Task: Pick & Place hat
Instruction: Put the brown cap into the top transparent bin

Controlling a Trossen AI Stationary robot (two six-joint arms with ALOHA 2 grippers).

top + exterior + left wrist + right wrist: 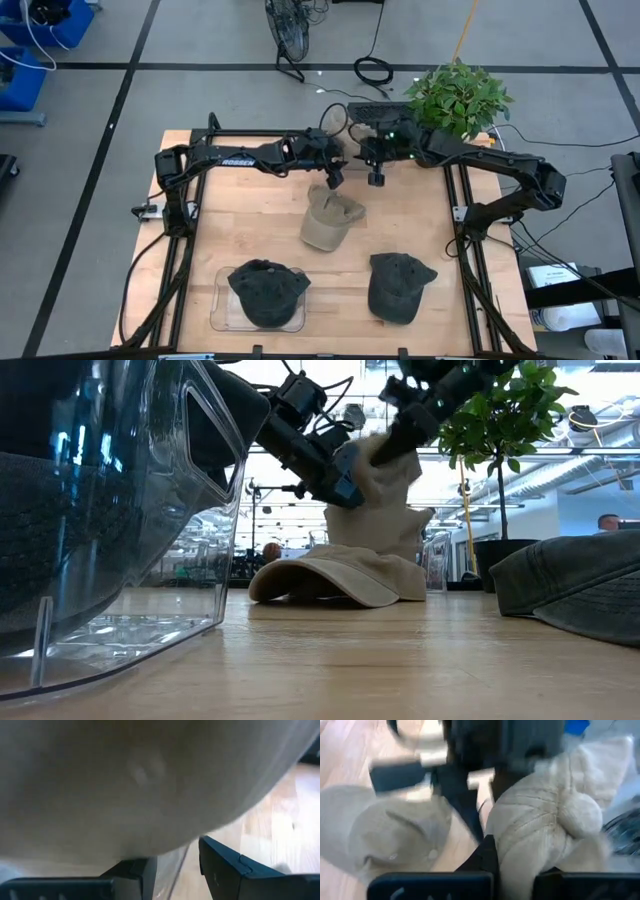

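Note:
A tan cap (325, 222) lies mid-table with its brim (335, 578) on the wood and a second tan cap held up behind it. My left gripper (335, 182) comes from the left to the second cap and is part open at its cloth. My right gripper (377, 179) comes from the right, is shut on the second cap, and shows above it in the low view (398, 440). One dark cap (268, 290) sits in a clear tray (218, 300). Another dark cap (400, 287) lies on the table. My left gripper (175, 862) is at the held-up tan cap's cloth (150, 785), which drapes over the fingertips and hides the place of contact. It comes slanting down from the far left. My right gripper (515, 870) pinches a bunched fold of the held-up cap between its two fingers, slanting down from the far right. One tan cap is held in the air while the other lies on the table.
The clear tray (120, 560) with its dark cap is at the near left and the loose dark cap (575, 585) at the near right. A potted plant (458, 95) stands at the far right corner. Bare wood lies to the left of the tan cap on the table.

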